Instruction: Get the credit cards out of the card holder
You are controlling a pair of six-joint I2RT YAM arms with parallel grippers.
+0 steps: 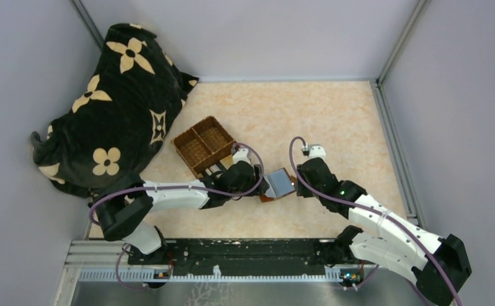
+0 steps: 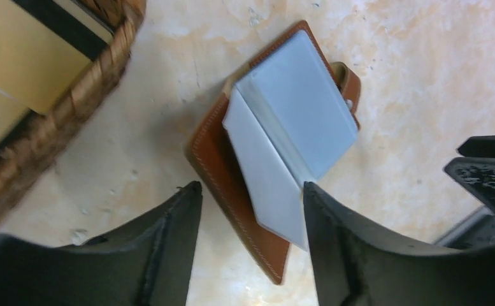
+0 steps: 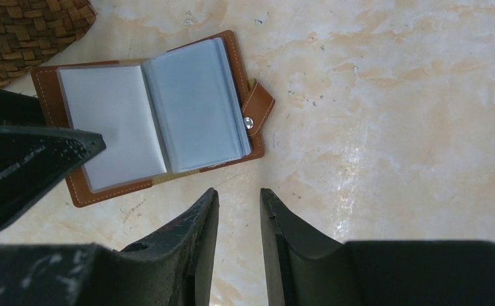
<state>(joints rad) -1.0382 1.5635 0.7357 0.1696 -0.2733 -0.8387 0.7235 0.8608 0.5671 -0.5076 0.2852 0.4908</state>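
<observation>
A black floral cloth [image 1: 111, 108] lies at the far left. Beside it on the table [image 1: 334, 121], the basket [image 1: 191, 129] holds gold cards [image 2: 28, 64]. The left gripper [image 2: 251, 194] hangs over the holder [image 1: 279, 185], jaws half apart and gripping nothing. The holder lies open between the grippers, grey-blue sleeves up. The right gripper [image 3: 238, 197] is just beside it, jaws narrow and empty.

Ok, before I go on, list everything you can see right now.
card holder: one, reddish-brown with grey-blue sleeves, lying open mid-table
basket: one, brown wicker, far-left of the holder
credit cards: at least two, gold-tan, in the basket
cloth: one, black with cream flowers, far-left corner
table: one, beige marbled, under everything
left pincer: one, black, open, over the holder
right pincer: one, black, open, empty, right of the holder
</observation>
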